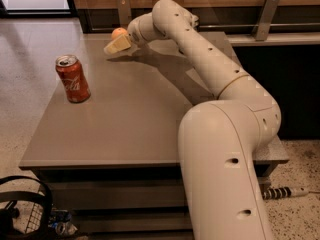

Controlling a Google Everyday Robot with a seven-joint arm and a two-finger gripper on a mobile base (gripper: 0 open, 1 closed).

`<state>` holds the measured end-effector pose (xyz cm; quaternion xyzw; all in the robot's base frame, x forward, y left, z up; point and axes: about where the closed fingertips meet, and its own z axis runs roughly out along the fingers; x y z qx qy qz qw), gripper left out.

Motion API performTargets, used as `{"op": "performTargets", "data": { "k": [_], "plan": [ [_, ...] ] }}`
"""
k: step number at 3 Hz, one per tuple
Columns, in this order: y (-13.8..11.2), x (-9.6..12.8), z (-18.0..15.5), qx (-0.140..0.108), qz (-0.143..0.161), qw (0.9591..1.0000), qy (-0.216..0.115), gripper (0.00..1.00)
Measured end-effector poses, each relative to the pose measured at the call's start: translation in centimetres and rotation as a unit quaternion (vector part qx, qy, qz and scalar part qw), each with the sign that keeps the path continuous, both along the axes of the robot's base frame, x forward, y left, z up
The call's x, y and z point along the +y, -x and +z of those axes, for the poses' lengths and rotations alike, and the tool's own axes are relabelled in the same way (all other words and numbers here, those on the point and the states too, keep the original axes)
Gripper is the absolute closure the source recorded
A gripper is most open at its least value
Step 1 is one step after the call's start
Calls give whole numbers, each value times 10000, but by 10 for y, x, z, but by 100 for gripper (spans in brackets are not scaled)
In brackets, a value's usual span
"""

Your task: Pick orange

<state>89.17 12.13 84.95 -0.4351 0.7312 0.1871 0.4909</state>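
The orange sits by the far edge of the bench, towards the left corner. The gripper lies just in front of it; whether it is spread or closed, I cannot tell. A glancing push could roll the fruit off that edge.

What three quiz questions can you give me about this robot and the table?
1. True or false: the red can lies on its side.
2. Where is the end effector? A) at the table's far end, by the orange B) beside the red can C) under the table
3. How many cans stand on the table?
Key: 1 false, it stands upright; 2 A; 3 two.
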Motion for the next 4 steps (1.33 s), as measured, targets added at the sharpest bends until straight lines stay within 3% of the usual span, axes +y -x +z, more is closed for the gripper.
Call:
{"op": "performTargets", "data": {
  "k": [1,2,3,4],
  "plan": [
    [-3,11,-6,24,76,9999,-68,15],
    [-2,13,-8,39,89,9999,-63,38],
    [-2,17,-12,62,114,9999,-59,69],
    [-2,20,-14,77,131,9999,-56,92]
  ]
}}
